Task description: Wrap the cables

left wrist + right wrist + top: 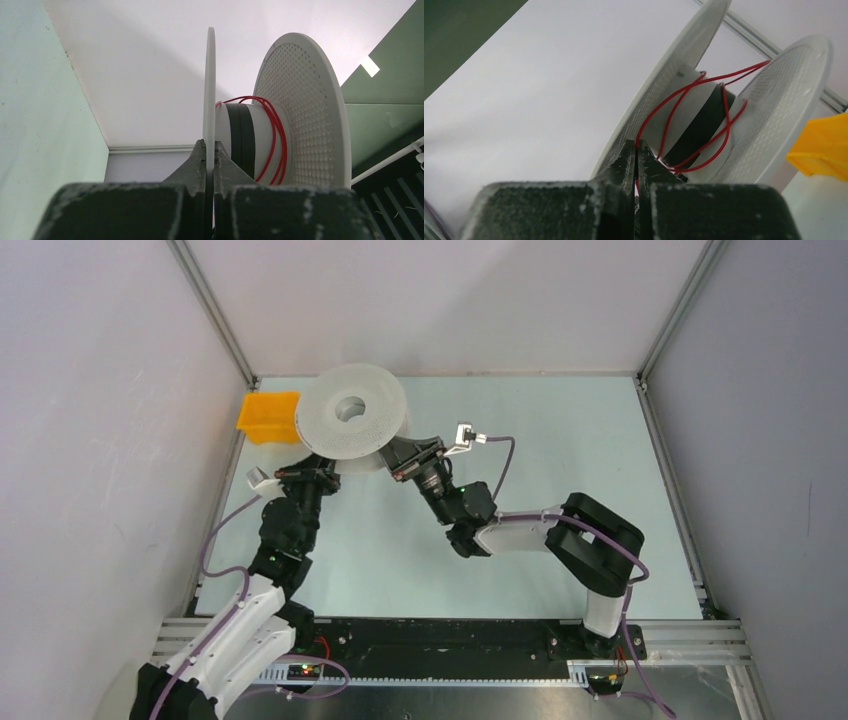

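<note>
Closest to the lens in the left wrist view, my left hand (210,147) is clamped shut on the thin rim of one flange of the white spool (300,115). That flange stands edge-on between the two dark fingers.

Seen from above, both my arms reach across the pale green desk (560,440) to the upper left of centre. The spool sits there with a perforated flange and its round centre hole turned up toward the camera. My left arm reaches in from the lower left of the frame and my right arm from the lower right, and they meet at the spool's lower edge.

An orange bin (268,417) sits just beside the spool on its left, in the upper left of the frame.

My right hand (636,147) is pinched closed at the foot of the nearer flange, and a red strand runs down into the seam between its fingers.

The cables (676,102), thin and red, loop loosely round the spool's hub between the two flanges. They pass over a black band on the white core, with some turns standing off the hub.
</note>
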{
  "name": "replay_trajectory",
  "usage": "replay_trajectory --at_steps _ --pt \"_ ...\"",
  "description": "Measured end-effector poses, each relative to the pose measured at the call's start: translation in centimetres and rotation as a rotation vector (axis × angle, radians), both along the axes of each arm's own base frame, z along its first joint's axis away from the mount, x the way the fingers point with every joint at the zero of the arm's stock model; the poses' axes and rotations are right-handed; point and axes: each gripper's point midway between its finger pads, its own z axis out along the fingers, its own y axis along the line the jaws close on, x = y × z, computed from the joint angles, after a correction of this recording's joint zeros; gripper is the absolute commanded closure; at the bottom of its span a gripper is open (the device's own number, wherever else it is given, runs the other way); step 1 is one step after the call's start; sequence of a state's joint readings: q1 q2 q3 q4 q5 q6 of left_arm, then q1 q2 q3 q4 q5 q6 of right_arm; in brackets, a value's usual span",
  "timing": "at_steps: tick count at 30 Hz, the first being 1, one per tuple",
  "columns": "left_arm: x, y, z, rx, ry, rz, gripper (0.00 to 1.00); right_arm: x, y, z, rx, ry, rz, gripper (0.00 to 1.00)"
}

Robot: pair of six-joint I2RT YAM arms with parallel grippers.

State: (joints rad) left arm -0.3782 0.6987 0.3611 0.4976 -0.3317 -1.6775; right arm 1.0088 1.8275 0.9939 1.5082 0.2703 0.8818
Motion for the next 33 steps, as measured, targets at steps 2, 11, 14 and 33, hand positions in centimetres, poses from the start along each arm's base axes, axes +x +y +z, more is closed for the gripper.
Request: replay_trajectory --at_steps 2,11,14,33 --pt "0.0 -0.1 0.0 0.001 0.002 -0.003 1.0 -0.3 0.3 -0.2 -0.001 0.009 -0.006 1.0" --pt "0.3 -0.5 -1.3 0.023 0.051 -0.01 1.0 -1.0 2.1 -2.4 -0.015 0.076 -0.046 1.0" --pt "0.5 -0.5 -1.7 0.03 0.067 -0.008 1.0 -0.8 2.1 -3.0 -0.018 0.097 -0.072 1.0" --pt "0.7 -0.7 -1.7 0.037 0.081 -0.001 1.0 -0.2 1.5 -2.9 -0.065 0.142 -0.19 0.85"
